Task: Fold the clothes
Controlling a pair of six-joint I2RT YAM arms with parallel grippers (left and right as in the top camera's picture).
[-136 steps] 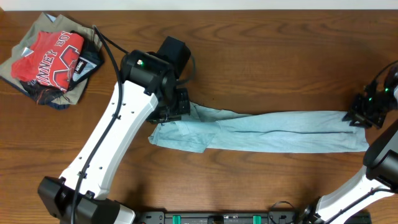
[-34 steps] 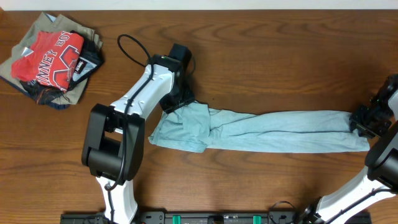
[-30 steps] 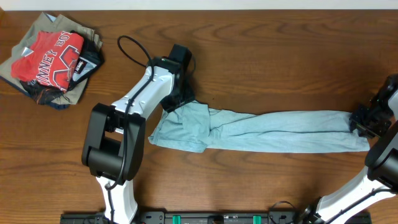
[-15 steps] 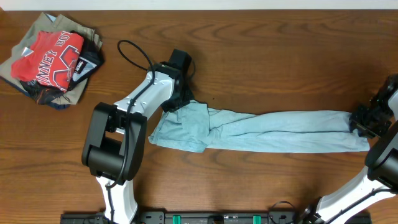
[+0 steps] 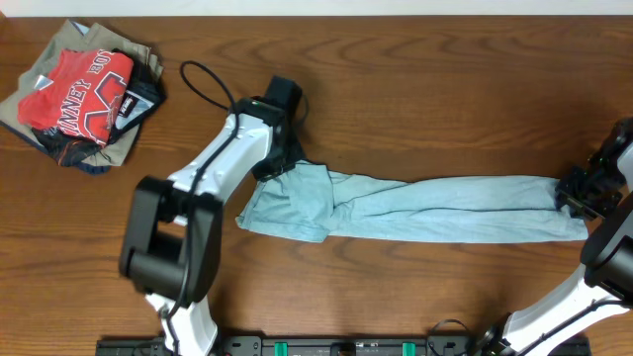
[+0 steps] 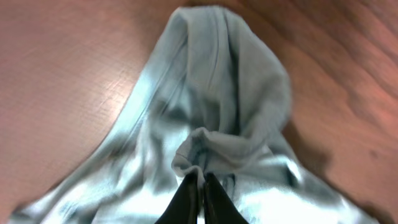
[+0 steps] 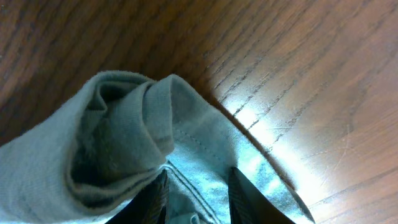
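**Operator:** What has changed since the earlier overhead frames?

**Technician:** The left arm has come down toward the garment. The left end of the garment [image 5: 445, 209], which lay flatter before, now carries a doubled-over flap. The right arm has lowered a little and the right end has not shifted.

**Operator:** Overhead view, present state?

**Technician:** The garment lies as a long narrow band from left of centre to the right edge of the tabletop [image 5: 445, 79]. The left pincer [image 5: 288, 166] sits at the flap's far corner. The right pincer [image 5: 574, 194] sits at the opposite end, by the right edge. A pile of other clothing [image 5: 84, 94] occupies the far-left corner, well apart.

**Operator:** Left wrist view?

**Technician:** The left pincer [image 6: 200, 188] is closed almost fully on a small ridge of garment [image 6: 211, 93]. The bite is shallow.

**Operator:** Right wrist view?

**Technician:** The right pincer [image 7: 199, 200] has its jaws part-way apart with the garment [image 7: 118, 137] hem between them. Whether they clamp it cannot be told.

**Operator:** Procedure for the step in hand?

**Technician:** Judged as an adjustment of the left end.
1. Raise the left end only enough to clear the band.
2. Let it go soon, then move left to adjust the left end.
3. Keep the right end anchored so the band stays taut.
4. Move slowly, since a shallow pinch may slip.
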